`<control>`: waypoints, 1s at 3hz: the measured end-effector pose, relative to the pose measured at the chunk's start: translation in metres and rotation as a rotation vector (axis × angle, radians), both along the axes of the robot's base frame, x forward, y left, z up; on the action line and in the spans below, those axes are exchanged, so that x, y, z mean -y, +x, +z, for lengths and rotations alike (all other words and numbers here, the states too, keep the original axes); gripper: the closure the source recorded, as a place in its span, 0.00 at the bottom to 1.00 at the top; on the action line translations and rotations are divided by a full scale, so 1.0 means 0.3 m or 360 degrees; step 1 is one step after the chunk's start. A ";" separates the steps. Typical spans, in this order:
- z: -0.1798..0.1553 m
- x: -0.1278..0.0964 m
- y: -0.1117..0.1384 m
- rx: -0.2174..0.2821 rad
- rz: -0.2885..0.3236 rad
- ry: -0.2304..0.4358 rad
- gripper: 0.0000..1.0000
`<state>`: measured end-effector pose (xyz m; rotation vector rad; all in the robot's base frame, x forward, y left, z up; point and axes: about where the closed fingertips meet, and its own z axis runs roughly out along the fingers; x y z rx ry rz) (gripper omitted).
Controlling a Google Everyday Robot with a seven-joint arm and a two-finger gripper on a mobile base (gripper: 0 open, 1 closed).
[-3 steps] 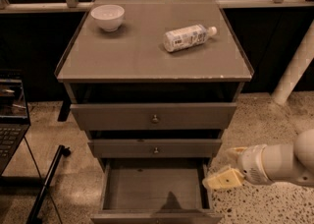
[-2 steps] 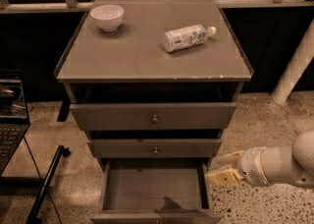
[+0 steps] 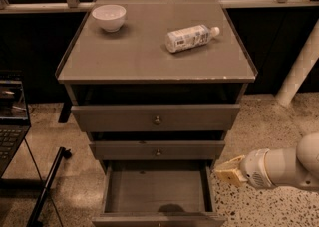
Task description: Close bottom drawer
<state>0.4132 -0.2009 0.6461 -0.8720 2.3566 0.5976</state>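
The bottom drawer [image 3: 155, 191] is the lowest of the cabinet's three and stands pulled far out, its shallow grey-brown box open and empty inside. Its front panel [image 3: 158, 219] lies at the bottom edge of the view; its knob is not in view. The middle drawer [image 3: 157, 150] and top drawer [image 3: 155, 117] above it each show a small round knob and stick out slightly. My gripper [image 3: 227, 173], on a white arm from the right, sits just outside the bottom drawer's right side wall, level with its rim.
On the cabinet top [image 3: 124, 56] stand a white bowl [image 3: 109, 17] at the back left and a plastic bottle [image 3: 190, 37] lying on its side. A laptop [image 3: 11, 116] is at the left edge, a black stand leg [image 3: 47, 186] on the floor, a white post [image 3: 299, 66] at the right.
My gripper has barely moved, still beside the drawer's right wall. The drawers have not moved.
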 end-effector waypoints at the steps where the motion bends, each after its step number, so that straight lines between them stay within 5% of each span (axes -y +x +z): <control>1: -0.012 0.002 -0.002 0.0018 -0.0025 0.0008 1.00; 3: -0.299 -0.021 -0.061 0.0102 -0.0394 0.0230 1.00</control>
